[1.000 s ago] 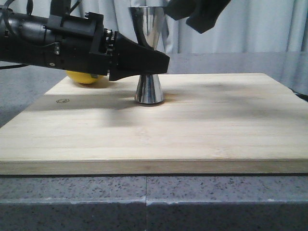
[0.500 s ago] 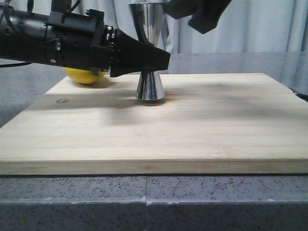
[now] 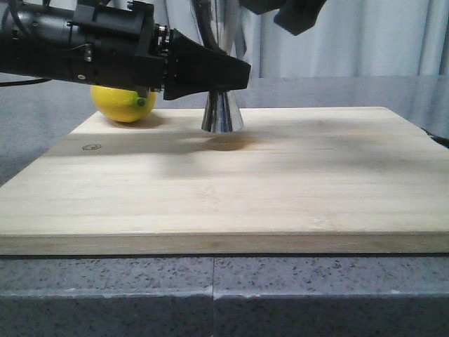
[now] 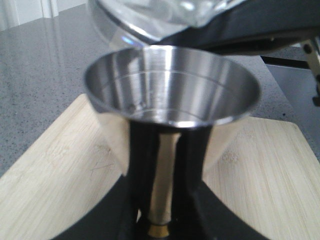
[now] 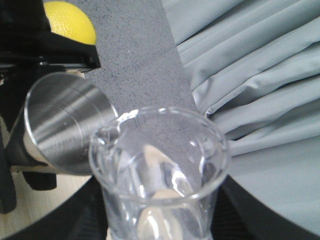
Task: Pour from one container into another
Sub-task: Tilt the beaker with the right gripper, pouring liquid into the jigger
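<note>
My left gripper is shut on the narrow waist of the steel jigger and holds it upright, a little above the wooden board. In the left wrist view the jigger's open mouth fills the middle, and its gold band sits between my black fingers. The clear glass beaker is held in my right gripper, high at the top of the front view. Its rim hangs just above and behind the jigger's mouth. I see no liquid stream.
A yellow lemon lies at the board's back left corner, behind the left arm. The board rests on a speckled grey counter. Grey curtains hang behind.
The left gripper has lifted the jigger off the board; its base now hovers above its shadow. The right gripper has risen slightly too.
</note>
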You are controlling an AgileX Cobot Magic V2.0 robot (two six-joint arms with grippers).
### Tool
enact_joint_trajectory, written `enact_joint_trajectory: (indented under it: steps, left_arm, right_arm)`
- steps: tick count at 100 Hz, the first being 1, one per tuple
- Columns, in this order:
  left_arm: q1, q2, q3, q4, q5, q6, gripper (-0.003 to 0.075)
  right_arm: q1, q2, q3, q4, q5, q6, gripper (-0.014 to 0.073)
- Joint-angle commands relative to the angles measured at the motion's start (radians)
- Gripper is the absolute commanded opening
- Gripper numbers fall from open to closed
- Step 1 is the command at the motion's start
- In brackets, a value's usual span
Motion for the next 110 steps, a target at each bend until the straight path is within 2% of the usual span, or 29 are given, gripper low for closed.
enact_joint_trajectory:
  steps: [1, 28, 57, 110]
  left_arm:
    - [-0.028, -0.040, -0.040, -0.033, 0.114, -0.009, 0.0063]
    - [-0.043, -0.040, -0.043, -0.029, 0.114, -0.009, 0.0062]
    - [-0.043, -0.040, -0.043, -0.030, 0.114, -0.009, 0.0063]
    - [-0.043, -0.040, -0.043, -0.054, 0.112, -0.011, 0.0063]
  right_arm:
    - [0.001, -0.036, -0.043, -0.020, -0.069, -0.002, 0.0267]
    - [0.001, -0.036, -0.043, -0.060, -0.065, -0.002, 0.0267]
    - [0.001, -0.036, -0.043, -0.175, -0.065, -0.002, 0.0267]
    - [0.001, -0.036, -0.043, -0.237, -0.060, -0.002, 0.0267]
